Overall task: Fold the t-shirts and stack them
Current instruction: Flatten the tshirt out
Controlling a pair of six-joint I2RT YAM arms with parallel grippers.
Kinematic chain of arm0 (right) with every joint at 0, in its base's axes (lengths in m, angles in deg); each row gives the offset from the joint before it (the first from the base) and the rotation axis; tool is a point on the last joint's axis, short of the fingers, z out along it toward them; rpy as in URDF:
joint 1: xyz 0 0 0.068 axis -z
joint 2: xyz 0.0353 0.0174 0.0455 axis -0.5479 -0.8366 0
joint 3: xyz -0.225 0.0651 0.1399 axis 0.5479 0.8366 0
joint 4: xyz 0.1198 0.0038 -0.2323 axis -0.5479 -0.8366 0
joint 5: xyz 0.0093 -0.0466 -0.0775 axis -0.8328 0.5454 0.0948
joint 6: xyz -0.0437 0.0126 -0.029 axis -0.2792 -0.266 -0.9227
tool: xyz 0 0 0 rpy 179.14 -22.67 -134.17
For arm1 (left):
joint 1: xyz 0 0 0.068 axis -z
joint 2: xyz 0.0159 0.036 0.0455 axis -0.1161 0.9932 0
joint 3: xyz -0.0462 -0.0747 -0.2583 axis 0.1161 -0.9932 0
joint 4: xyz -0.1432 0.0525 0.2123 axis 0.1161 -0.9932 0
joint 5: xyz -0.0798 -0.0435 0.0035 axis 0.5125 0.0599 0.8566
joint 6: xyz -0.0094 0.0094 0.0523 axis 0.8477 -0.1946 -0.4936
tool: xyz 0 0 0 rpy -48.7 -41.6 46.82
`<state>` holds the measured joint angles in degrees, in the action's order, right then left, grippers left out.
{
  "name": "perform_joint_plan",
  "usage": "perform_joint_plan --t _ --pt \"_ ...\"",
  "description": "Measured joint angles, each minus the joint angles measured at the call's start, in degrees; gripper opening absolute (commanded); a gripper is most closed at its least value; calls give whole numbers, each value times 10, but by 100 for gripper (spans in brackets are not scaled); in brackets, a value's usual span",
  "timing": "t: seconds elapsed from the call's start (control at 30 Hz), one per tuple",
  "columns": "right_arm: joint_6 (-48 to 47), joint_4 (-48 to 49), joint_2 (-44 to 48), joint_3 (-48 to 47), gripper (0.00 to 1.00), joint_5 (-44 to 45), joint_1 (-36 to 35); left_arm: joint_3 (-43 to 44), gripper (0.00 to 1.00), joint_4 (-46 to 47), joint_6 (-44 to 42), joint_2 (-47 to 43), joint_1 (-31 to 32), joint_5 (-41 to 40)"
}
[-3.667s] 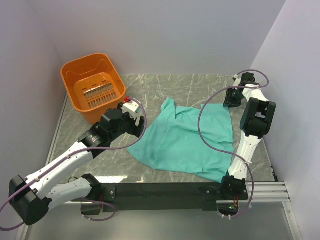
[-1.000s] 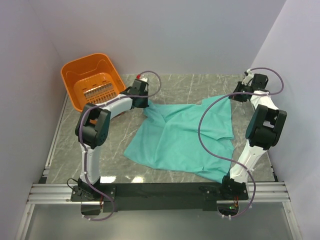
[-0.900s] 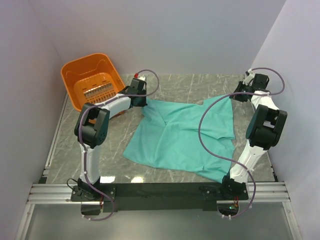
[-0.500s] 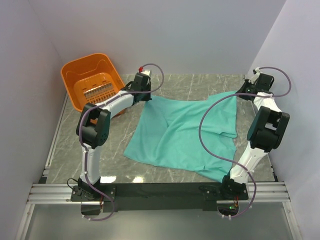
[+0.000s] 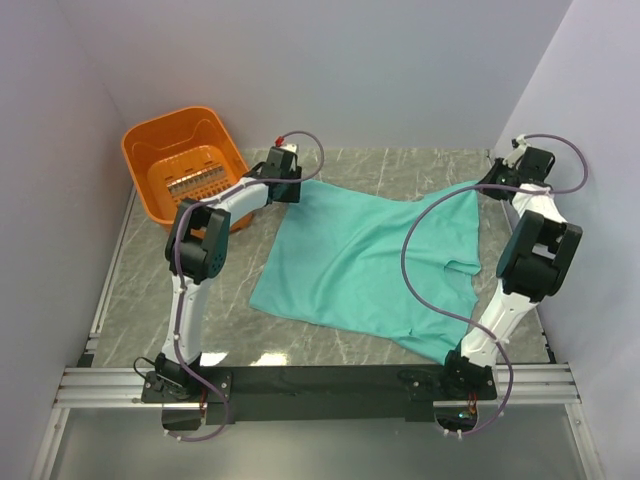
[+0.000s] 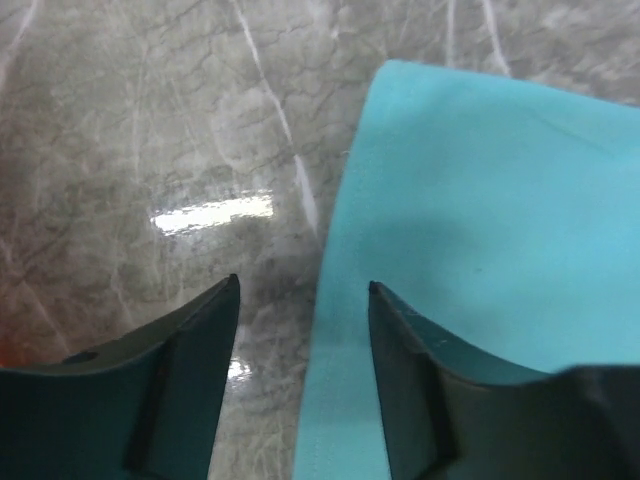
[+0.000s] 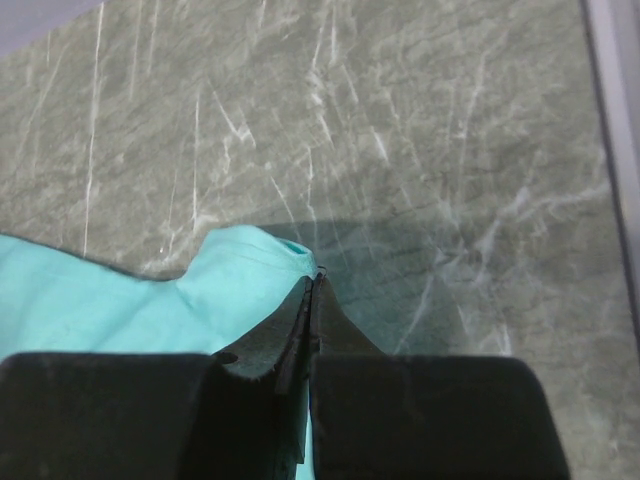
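A teal-green t-shirt [image 5: 370, 260] lies spread out on the marble table. My left gripper [image 5: 296, 190] is low over its far left corner. In the left wrist view that gripper [image 6: 302, 285] is open, and the hem of the t-shirt [image 6: 480, 200] lies flat on the table between its fingers. My right gripper [image 5: 492, 185] is at the far right corner. In the right wrist view this gripper [image 7: 313, 278] is shut on a pinched corner of the t-shirt [image 7: 150, 300], which bunches up just left of the fingertips.
An orange plastic basket [image 5: 185, 170] stands at the far left, close behind the left arm. White walls close in the table at the back and on both sides. A black rail [image 5: 330, 382] runs along the near edge.
Both grippers carried the far corners outward and away, pulling the t-shirt flat. The left gripper has now opened and let its corner go. The right stays shut.
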<state>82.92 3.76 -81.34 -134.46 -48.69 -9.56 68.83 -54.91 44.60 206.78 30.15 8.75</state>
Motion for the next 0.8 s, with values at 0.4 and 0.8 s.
perform_joint_plan --t 0.4,0.8 --pt "-18 -30 -35 -32 0 -26 -28 103 70 -4 -13 12 -7 70" --pt "-35 -62 -55 -59 0 -28 -46 219 69 -7 16 135 -15 83"
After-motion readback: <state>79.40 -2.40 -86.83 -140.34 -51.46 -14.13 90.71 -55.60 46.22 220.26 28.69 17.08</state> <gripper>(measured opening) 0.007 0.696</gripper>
